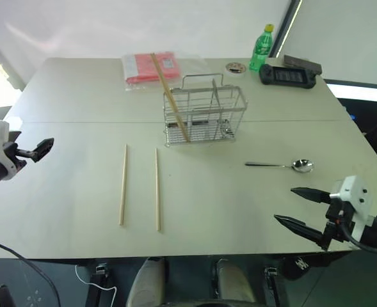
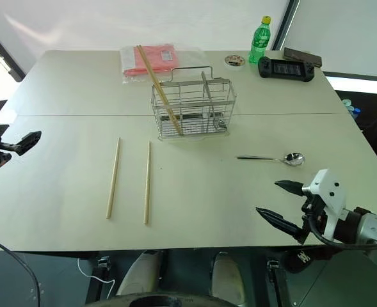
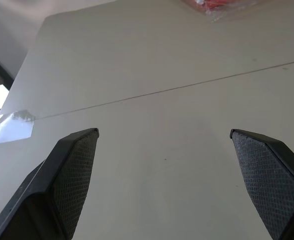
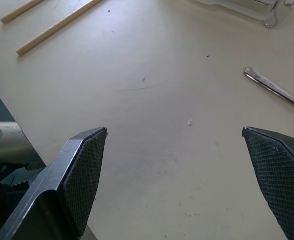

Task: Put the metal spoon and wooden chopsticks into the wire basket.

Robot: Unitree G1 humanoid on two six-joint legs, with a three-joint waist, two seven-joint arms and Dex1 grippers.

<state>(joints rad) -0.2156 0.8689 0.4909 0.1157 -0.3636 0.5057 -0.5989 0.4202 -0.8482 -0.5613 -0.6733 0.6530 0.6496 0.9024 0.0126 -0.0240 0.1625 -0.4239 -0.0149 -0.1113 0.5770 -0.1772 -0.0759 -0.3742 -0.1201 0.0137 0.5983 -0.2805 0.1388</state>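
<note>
A: How far along does the job look?

B: Barely begun, I'd judge; two long pale wooden chopsticks (image 1: 169, 93) already lean in the small silver wire-grid basket (image 1: 205, 115), their tops poking past the rim; two more pale wooden chopsticks (image 1: 140, 185) lie side by side on the white table (image 1: 66, 96), nearer than the basket.

A: And the spoon?

B: The small shiny metal spoon (image 1: 281, 165) lies flat, right of the basket, near the right gripper (image 1: 299, 206); another metal spoon stands in the basket.

A: The jaws?

B: Both spread wide and empty; the left gripper (image 1: 41, 149) hovers by the table's left edge.
</note>
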